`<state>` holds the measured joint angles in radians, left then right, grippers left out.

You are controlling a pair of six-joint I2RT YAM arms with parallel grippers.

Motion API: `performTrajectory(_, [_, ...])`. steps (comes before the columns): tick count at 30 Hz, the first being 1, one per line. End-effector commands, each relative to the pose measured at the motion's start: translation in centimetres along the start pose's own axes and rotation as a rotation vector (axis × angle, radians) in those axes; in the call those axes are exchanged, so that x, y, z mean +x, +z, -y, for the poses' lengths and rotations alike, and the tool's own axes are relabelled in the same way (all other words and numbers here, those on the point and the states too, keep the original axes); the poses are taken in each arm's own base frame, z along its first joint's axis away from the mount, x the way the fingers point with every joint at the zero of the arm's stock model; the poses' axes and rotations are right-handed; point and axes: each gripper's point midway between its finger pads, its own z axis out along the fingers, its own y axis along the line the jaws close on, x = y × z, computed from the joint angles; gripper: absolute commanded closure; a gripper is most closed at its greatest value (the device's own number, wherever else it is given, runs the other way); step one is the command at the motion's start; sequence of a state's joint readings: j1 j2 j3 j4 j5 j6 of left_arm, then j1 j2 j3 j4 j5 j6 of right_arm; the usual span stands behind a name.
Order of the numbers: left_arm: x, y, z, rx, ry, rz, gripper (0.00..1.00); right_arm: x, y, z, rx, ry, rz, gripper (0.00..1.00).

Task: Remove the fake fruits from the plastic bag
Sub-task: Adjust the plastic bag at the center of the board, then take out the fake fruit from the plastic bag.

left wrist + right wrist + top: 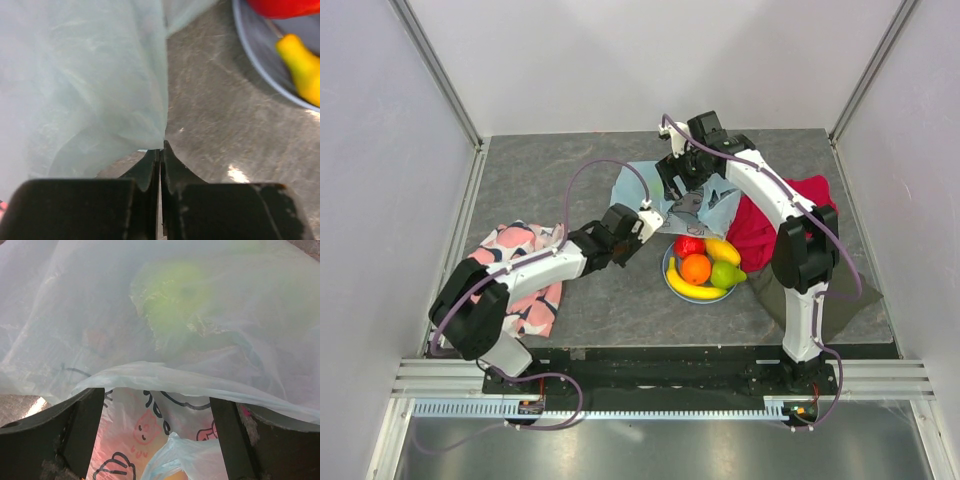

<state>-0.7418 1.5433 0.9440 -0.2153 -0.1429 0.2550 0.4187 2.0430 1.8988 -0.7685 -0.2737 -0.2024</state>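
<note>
My left fingers (160, 150) are closed tight, and the edge of the plastic bag (635, 185) runs down to their very tips. I judge a thin fold of it is nipped there. The bag lies crumpled on the worktop (570, 170), just behind the plate (666, 268).

Further right, my right fingers (682, 190) stand wide apart over the bag and have nothing in them. A loose fold of film lies across the gap between them. Through the film ahead I can make out a green fruit (175, 300), blurred but plainly inside the bag. I cannot tell whether anything more sits beneath it.

On the plate, just beside the bag, five fruits lie touching one another: a red apple (689, 246), an orange (696, 268), a banana (692, 291), another yellow fruit (722, 250) and a green pear (726, 274).

So I judge most of the job is done, with at least that one green fruit left to fetch. Holding the bag's edge should help me open its mouth so I can reach in.
</note>
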Motion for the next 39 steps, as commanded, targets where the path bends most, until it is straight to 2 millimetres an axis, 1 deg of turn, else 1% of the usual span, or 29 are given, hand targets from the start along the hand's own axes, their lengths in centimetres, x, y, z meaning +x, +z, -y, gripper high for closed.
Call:
performTrajectory(1, [-4.1, -3.1, -2.6, -0.012, -0.017, 0.117, 0.98, -1.5, -2.2, -0.1, 0.001, -0.011, 0.059, 0.07])
performTrajectory(2, [-4.0, -3.8, -1.8, 0.047, -0.017, 0.119, 0.98, -1.5, -2.1, -0.2, -0.001, -0.010, 0.058, 0.07])
performTrajectory(3, [-4.2, -4.4, -1.6, 0.067, -0.022, 0.130, 0.98, -1.4, -2.2, -0.1, 0.002, -0.010, 0.054, 0.07])
performTrajectory(4, [-5.6, -6.1, -1.4, 0.123, -0.033, 0.182, 0.98, -1.4, -2.1, 0.0, 0.002, -0.009, 0.055, 0.07])
performTrajectory(5, [-5.8, -7.0, -0.4, 0.191, -0.041, 0.191, 0.98, -1.4, -2.2, 0.0, 0.002, -0.012, 0.055, 0.07])
performTrajectory(6, [-6.2, -7.9, -0.2, 0.209, -0.050, 0.203, 0.98, -1.1, -2.1, 0.0, 0.001, -0.011, 0.046, 0.08])
performTrajectory(7, [-7.5, -9.1, -0.5, 0.218, -0.068, 0.240, 0.98, -1.1, -2.1, -0.1, -0.003, -0.016, 0.045, 0.08])
performTrajectory(8, [-8.1, -10.1, -0.6, 0.224, -0.074, 0.260, 0.98, -1.1, -2.1, -0.2, -0.008, -0.019, 0.045, 0.07])
performTrajectory(11, [-8.9, -11.7, -1.0, 0.240, -0.109, 0.278, 0.98, -0.7, -2.5, -0.7, -0.039, -0.028, 0.041, 0.07])
performTrajectory(12, [-8.9, -11.9, -1.2, 0.244, -0.123, 0.277, 0.98, -0.8, -3.1, -1.0, -0.041, -0.041, 0.047, 0.07])
performTrajectory(13, [-9.4, -12.3, -2.0, 0.233, -0.152, 0.290, 0.98, -0.7, -3.4, -1.0, -0.041, -0.046, 0.047, 0.07])
performTrajectory(15, [-10.2, -13.0, -2.8, 0.234, -0.176, 0.313, 0.98, -0.4, -4.3, -1.1, -0.035, -0.068, 0.046, 0.07])
performTrajectory(17, [-10.5, -13.3, -4.2, 0.207, -0.201, 0.325, 0.98, -0.3, -5.4, -1.3, -0.026, -0.088, 0.048, 0.07])
performTrajectory(18, [-11.1, -13.7, -5.3, 0.190, -0.216, 0.343, 0.98, 0.1, -5.7, -1.2, -0.025, -0.102, 0.034, 0.07])
performTrajectory(22, [-12.3, -14.6, -5.4, 0.243, -0.237, 0.373, 0.98, 1.0, -6.9, -2.1, -0.053, -0.116, 0.020, 0.09])
performTrajectory(23, [-13.0, -15.3, -4.8, 0.292, -0.238, 0.398, 0.98, 1.7, -6.7, -2.3, -0.066, -0.109, -0.001, 0.10])
performTrajectory(24, [-14.1, -16.5, -4.7, 0.313, -0.241, 0.434, 0.98, 2.0, -6.7, -2.4, -0.066, -0.107, -0.012, 0.11])
performTrajectory(25, [-14.9, -17.6, -3.9, 0.369, -0.228, 0.465, 0.98, 2.7, -6.3, -2.3, -0.060, -0.090, -0.031, 0.13])
performTrajectory(26, [-15.7, -18.6, -3.8, 0.384, -0.220, 0.491, 0.98, 3.0, -6.1, -1.9, -0.039, -0.081, -0.041, 0.14])
performTrajectory(27, [-15.8, -19.0, -3.8, 0.391, -0.227, 0.496, 0.98, 3.2, -5.7, -1.7, -0.033, -0.069, -0.049, 0.15])
performTrajectory(28, [-15.4, -19.0, -3.6, 0.395, -0.233, 0.477, 0.98, 3.8, -4.7, -1.5, -0.028, -0.027, -0.064, 0.18])
performTrajectory(30, [-14.3, -18.3, -3.2, 0.405, -0.222, 0.443, 0.98, 3.3, -3.2, -1.7, -0.032, -0.013, -0.048, 0.19])
performTrajectory(31, [-13.6, -17.9, -3.2, 0.393, -0.230, 0.419, 0.98, 3.3, -1.6, -1.5, -0.031, -0.002, -0.067, 0.21])
performTrajectory(32, [-12.5, -17.1, -2.8, 0.395, -0.240, 0.386, 0.98, 3.2, -0.5, -1.6, -0.026, 0.002, -0.076, 0.21])
performTrajectory(34, [-11.3, -16.5, -2.5, 0.389, -0.240, 0.361, 0.98, 2.9, 1.7, -1.7, -0.016, 0.000, -0.098, 0.21])
performTrajectory(35, [-10.0, -15.7, -2.2, 0.386, -0.236, 0.334, 0.98, 2.6, 2.2, -1.9, -0.012, 0.003, -0.099, 0.21])
performTrajectory(37, [-8.7, -15.2, -2.2, 0.360, -0.228, 0.308, 0.98, 2.0, 3.0, -2.5, -0.021, 0.003, -0.096, 0.19])
performTrajectory(38, [-7.2, -14.4, -1.9, 0.357, -0.225, 0.274, 0.98, 1.9, 3.0, -2.8, -0.030, 0.004, -0.095, 0.18])
performTrajectory(39, [-6.6, -14.2, -1.9, 0.346, -0.223, 0.261, 0.98, 2.4, 3.0, -3.1, -0.042, 0.006, -0.104, 0.15])
